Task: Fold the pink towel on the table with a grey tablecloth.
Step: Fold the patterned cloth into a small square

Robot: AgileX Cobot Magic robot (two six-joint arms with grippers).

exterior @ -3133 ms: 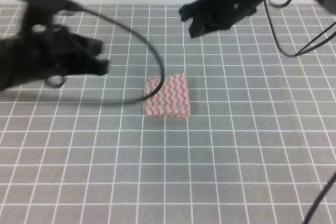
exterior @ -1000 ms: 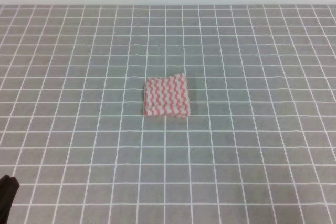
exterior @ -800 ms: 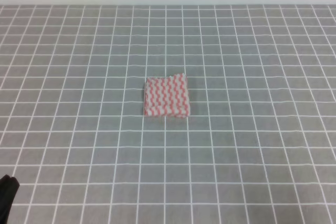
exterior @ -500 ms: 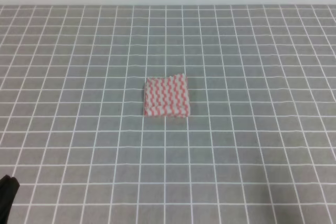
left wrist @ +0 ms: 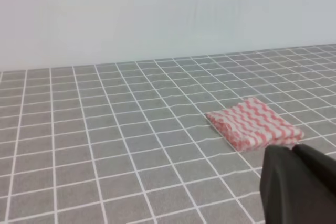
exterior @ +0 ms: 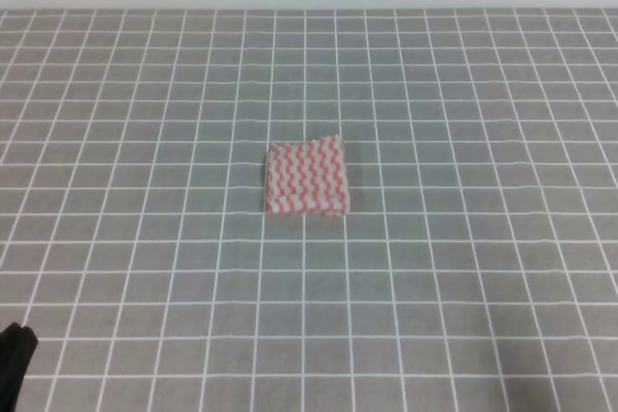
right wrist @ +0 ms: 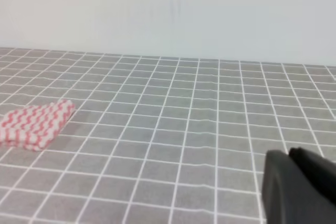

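Towel — pink towel (exterior: 306, 177) folded into small, nearly square pad, flat near middle of table with grey tablecloth (exterior: 463, 267), edges roughly along grid lines, no clear long axis. Left gripper (left wrist: 299, 182) and right gripper (right wrist: 299, 184) — only dark body edge visible in wrist views, spread cannot be told; both well apart from towel, touching nothing. Thin cloth, wavy pink-white stripes; tablecloth with white-lined squares.
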